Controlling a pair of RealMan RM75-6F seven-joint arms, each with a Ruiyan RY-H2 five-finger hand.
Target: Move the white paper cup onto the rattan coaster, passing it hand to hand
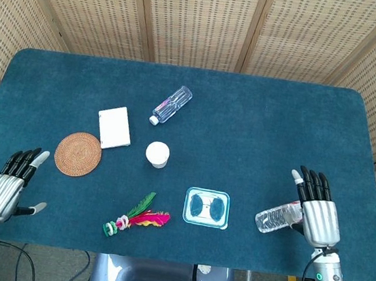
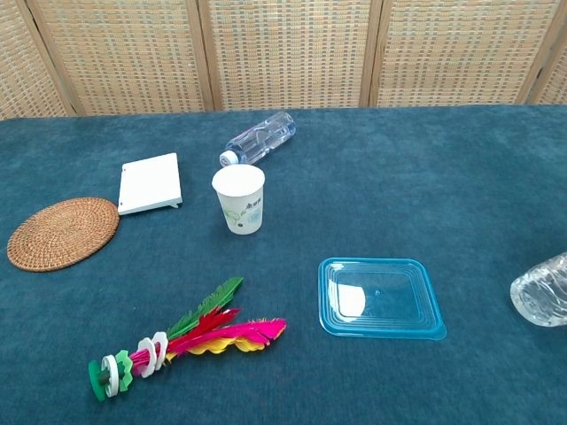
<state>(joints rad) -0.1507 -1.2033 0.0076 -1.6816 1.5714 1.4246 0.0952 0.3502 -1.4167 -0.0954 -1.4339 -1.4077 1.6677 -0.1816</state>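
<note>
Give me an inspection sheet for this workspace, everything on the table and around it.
Surface: blue carpeted table, no spills seen.
Job's things: white paper cup upright, unheld; rattan coaster bare, to its left.
Clutter: white box; clear bottle lying behind the cup; feather shuttlecock; blue plastic lid; second bottle lying at the right.
Hands: left robot hand open at the near left edge; right robot hand open beside the second bottle, contact unclear.
Cables: black cable below the near left edge.
Surroundings: woven screen panels.
</note>
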